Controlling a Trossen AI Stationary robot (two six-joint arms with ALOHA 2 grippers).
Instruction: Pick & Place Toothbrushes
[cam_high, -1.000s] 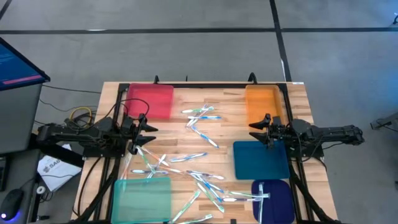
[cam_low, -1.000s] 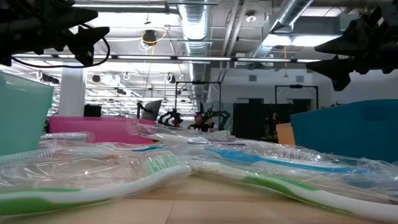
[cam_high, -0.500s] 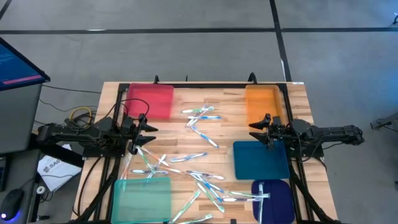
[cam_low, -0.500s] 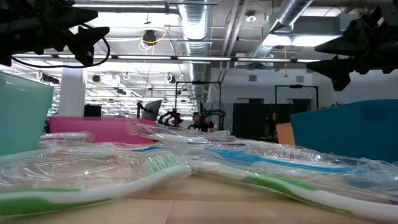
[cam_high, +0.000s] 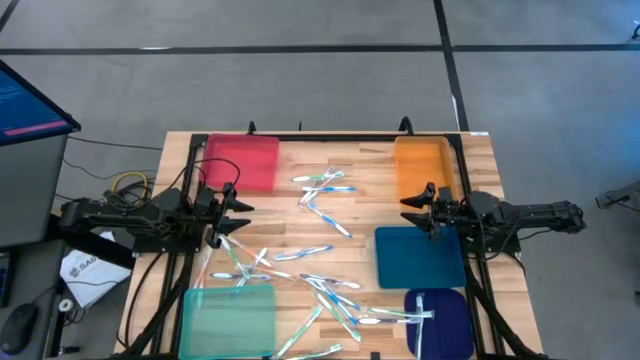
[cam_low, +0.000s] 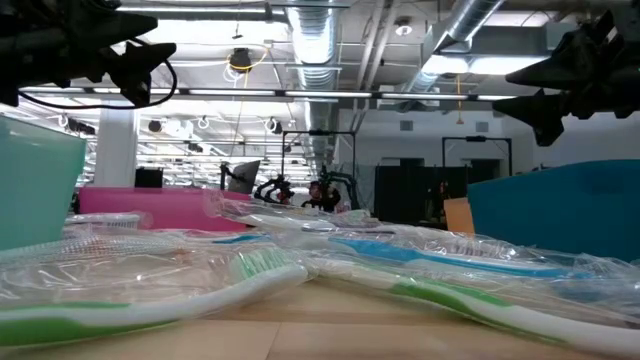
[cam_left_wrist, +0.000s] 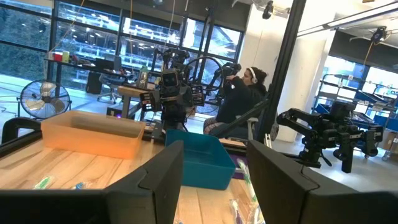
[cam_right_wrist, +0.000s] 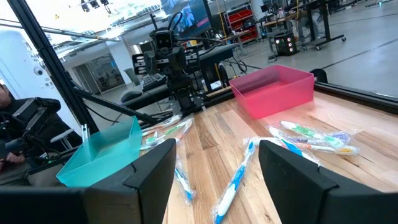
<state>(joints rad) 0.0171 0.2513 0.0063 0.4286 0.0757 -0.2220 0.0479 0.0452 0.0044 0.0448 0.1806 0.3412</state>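
Several toothbrushes (cam_high: 320, 275) in clear wrappers lie scattered flat on the wooden table between the trays; more lie in a cluster (cam_high: 322, 185) near the far side. In the low view they (cam_low: 250, 275) fill the foreground. One toothbrush (cam_high: 420, 315) lies across the dark blue tray (cam_high: 445, 330). My left gripper (cam_high: 235, 213) hovers open above the table's left side, pointing right. My right gripper (cam_high: 408, 207) hovers open at the right side, pointing left, beside the orange tray (cam_high: 422, 170). Both grippers (cam_left_wrist: 214, 180) (cam_right_wrist: 217, 180) hold nothing.
A pink tray (cam_high: 240, 160) sits at the far left, a light green tray (cam_high: 228, 320) at the near left and a teal-blue tray (cam_high: 420, 255) at the right. A monitor (cam_high: 30, 100) and cables stand left of the table. A person (cam_left_wrist: 245, 93) sits beyond the table.
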